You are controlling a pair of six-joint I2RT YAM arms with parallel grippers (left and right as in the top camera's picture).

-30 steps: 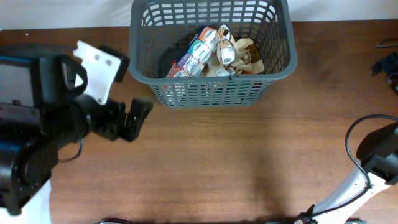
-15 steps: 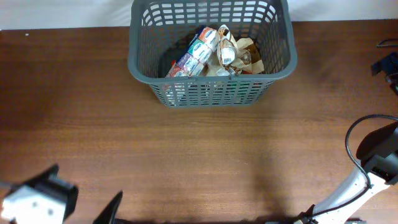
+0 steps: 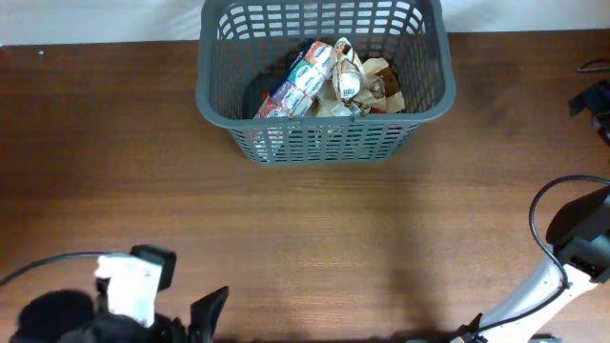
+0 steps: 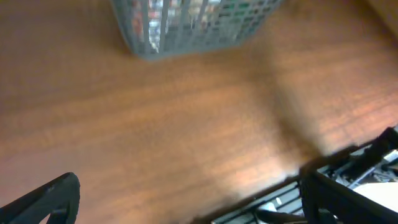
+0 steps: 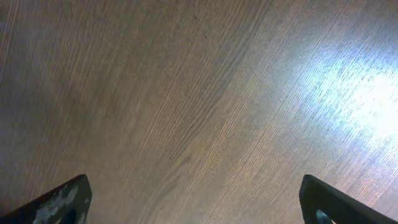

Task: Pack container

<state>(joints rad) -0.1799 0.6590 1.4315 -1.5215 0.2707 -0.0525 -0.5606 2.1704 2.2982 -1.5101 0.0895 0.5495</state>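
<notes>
The container (image 3: 324, 81), a dark grey lattice basket, stands at the far middle of the table and holds several food packages (image 3: 329, 78). In the left wrist view its lower wall (image 4: 186, 28) shows blurred at the top. My left gripper (image 4: 186, 208) is open at the table's near left edge, far from the basket, with only wood between its fingers. Two black fingers show in the overhead view. My right gripper (image 5: 196, 205) is open over bare wood, nothing between its fingers. The right arm (image 3: 572, 252) sits at the near right.
Brown wooden table (image 3: 381, 219) spreads in front of the basket. A black cable (image 3: 538, 214) loops by the right arm. Dark objects (image 3: 591, 100) lie at the far right edge. Dark hardware (image 4: 348, 180) shows past the table's edge.
The left arm has swung away from the basket's left side down to the near left edge of the table. The basket, its contents and the right arm have not moved.
</notes>
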